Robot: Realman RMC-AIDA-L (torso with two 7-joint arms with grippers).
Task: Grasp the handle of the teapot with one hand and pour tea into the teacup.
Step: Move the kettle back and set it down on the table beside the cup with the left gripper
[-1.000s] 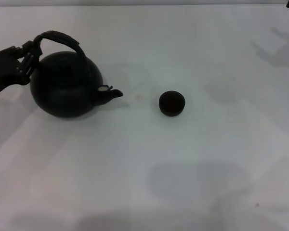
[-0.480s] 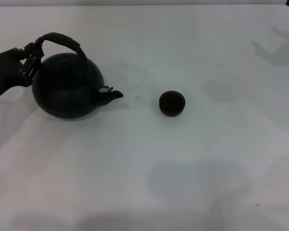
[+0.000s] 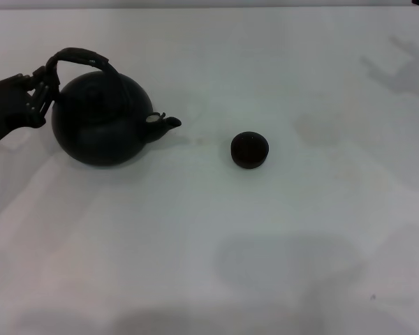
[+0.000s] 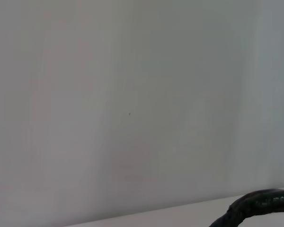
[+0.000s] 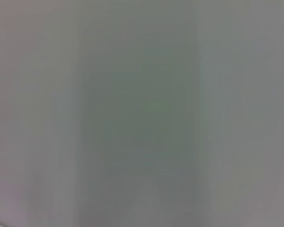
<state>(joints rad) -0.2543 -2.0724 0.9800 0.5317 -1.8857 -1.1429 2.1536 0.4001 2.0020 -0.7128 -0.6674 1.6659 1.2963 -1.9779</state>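
The black teapot [image 3: 101, 129] is at the left of the white table [image 3: 216, 230] in the head view, its stubby spout [image 3: 166, 123] pointing right towards the teacup [image 3: 249, 149]. That small dark round cup stands about a hand's width beyond the spout. My left gripper [image 3: 46, 85] comes in from the left edge and is shut on the left end of the arched handle [image 3: 80, 54]. The left wrist view shows only a dark curved piece of the handle [image 4: 255, 207] against pale background. My right gripper is out of view, and the right wrist view shows only blank grey.
Soft shadows lie on the white table at the far right [image 3: 405, 73] and near the front centre [image 3: 286, 262]. No other objects stand near the teapot or the cup.
The teapot has come down a little and shifted slightly right with my left gripper on its handle. Its spout now sits higher in the head view than before. The teacup has not moved.
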